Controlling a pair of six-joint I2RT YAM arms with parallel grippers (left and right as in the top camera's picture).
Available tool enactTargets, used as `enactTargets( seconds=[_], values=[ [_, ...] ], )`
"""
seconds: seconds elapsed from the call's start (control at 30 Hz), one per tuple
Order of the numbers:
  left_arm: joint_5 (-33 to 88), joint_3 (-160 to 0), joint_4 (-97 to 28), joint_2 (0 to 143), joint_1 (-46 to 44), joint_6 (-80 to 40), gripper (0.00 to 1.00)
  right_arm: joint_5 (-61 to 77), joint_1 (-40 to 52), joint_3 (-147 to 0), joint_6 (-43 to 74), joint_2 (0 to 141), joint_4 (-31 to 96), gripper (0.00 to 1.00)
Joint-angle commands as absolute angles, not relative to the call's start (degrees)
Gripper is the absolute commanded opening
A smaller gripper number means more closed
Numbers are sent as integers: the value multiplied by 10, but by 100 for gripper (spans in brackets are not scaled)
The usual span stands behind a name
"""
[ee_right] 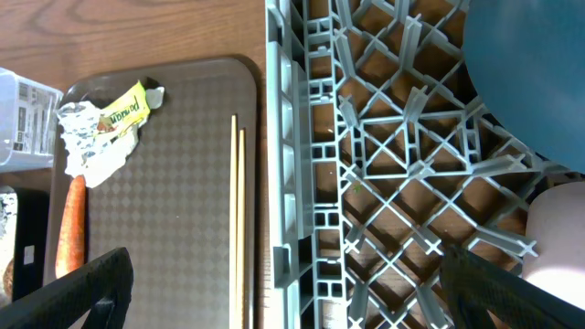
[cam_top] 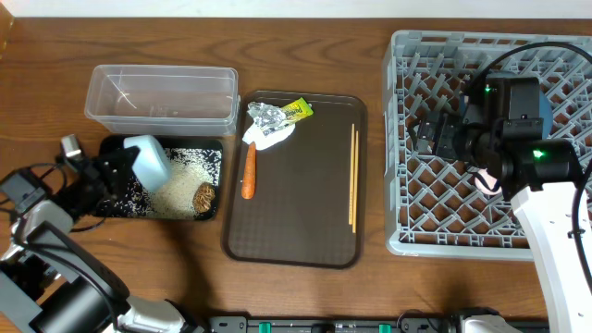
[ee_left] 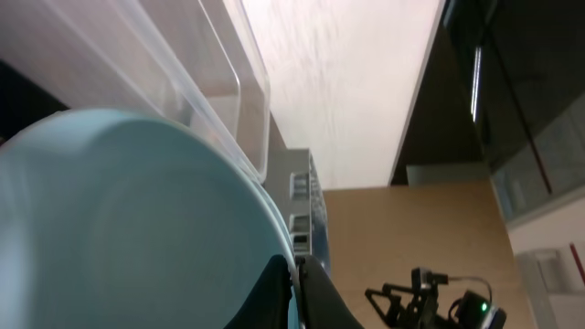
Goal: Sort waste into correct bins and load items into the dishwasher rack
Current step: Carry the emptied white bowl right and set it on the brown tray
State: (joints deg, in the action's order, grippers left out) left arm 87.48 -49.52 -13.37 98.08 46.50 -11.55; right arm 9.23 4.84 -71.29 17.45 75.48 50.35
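My left gripper (cam_top: 128, 170) is shut on the rim of the light-blue cup (cam_top: 148, 159), tipped over the black tray (cam_top: 120, 205), which holds rice (cam_top: 176, 192) and a brown lump (cam_top: 203, 196). The left wrist view shows the fingers (ee_left: 297, 274) pinching the cup (ee_left: 128, 219) below the clear tub (ee_left: 233, 78). My right gripper (cam_top: 435, 134) is open and empty over the rack's (cam_top: 416, 231) left edge (ee_right: 292, 302). Foil (cam_top: 265, 115), sachet (cam_top: 298, 110), paper (cam_top: 274, 137), carrot (cam_top: 248, 172) and chopsticks (cam_top: 352, 180) lie on the brown tray. The plate (ee_right: 530, 73) and pink cup (ee_right: 559, 219) sit in the rack. No white bowl shows.
The clear tub (cam_top: 159, 97) stands behind the black tray. The brown serving tray (cam_top: 296, 213) lies between the bins and the rack. My right arm hides part of the rack. Cables and my left arm's base sit at the front left.
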Motion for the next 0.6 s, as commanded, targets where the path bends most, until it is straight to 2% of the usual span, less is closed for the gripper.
enactTargets(
  seconds=[0.0,0.13,0.3,0.5,0.57],
  values=[
    [901,-498,-148,973,433,-83,6,95,57,-715,182,753,501,99],
    [901,-498,-144,926,360,-62,6,112,57,-715,182,753,501,99],
    [886,-498,-73,826,213,-77,6,127,57,-715,167,753,502,99],
    [703,-498,-77,775,11,-68,6,127,57,-715,167,753,490,99],
    [590,-498,-126,778,-57,-36,6,127,57,-715,167,753,491,99]
  ],
)
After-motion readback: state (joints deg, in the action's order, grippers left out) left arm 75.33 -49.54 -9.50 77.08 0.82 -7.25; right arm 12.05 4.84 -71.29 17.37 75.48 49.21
